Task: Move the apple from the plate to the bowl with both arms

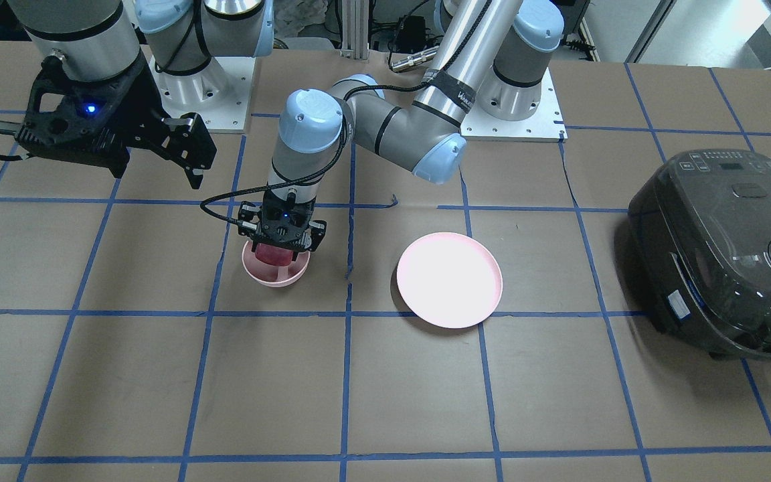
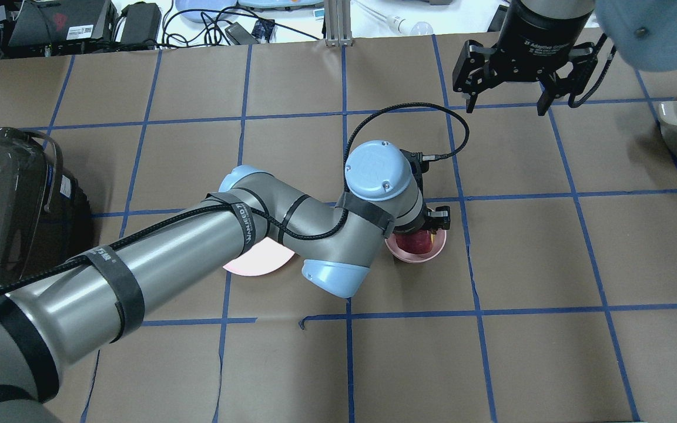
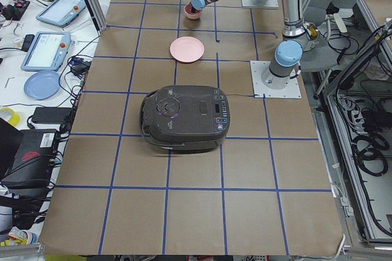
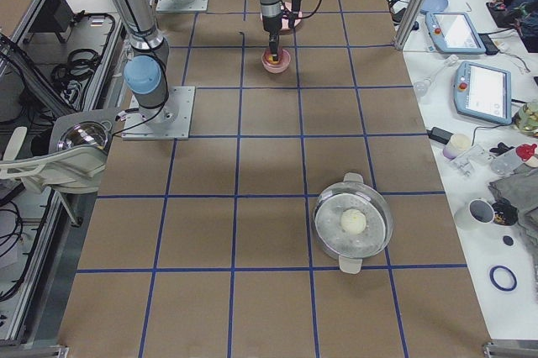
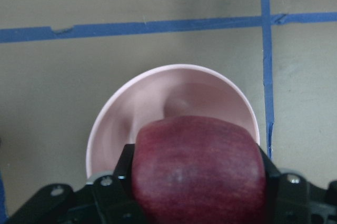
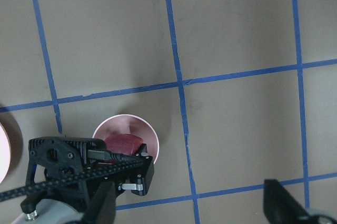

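Left gripper (image 5: 197,182) is clamping the apple (image 1: 270,255) just inside the bowl (image 5: 158,92), finishing placement; next its jaws should part to release. Right gripper (image 2: 508,100) is hovering, fingers apart.

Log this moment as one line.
left gripper: shut on apple | apple: held at mouth of bowl, not released | right gripper: open, empty, raised off to the side | plate: empty
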Controlling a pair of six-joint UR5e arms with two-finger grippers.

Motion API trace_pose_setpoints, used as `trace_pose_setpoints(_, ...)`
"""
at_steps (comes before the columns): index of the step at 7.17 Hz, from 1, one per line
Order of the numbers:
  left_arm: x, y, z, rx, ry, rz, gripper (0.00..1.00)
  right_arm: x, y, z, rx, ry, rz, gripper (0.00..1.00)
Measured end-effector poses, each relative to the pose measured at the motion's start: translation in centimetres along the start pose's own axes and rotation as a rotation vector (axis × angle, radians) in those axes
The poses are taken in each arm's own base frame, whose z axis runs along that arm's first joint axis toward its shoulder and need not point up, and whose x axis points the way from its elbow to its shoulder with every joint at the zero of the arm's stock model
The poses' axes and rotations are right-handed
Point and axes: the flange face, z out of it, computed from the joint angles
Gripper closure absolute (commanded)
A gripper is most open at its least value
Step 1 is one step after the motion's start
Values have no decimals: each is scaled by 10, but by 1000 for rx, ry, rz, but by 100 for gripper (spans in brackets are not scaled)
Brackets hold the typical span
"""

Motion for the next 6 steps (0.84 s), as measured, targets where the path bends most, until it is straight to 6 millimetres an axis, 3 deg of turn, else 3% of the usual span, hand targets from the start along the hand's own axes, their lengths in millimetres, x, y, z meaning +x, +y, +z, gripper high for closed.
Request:
trace_pose_setpoints(3,3,2,-9,49,-47,18,0,0,0,0,-1,2,0,0)
trace_pose_setpoints(6,-6,1,-45,56,-77,28,0,0,0,0,-1,3,0,0)
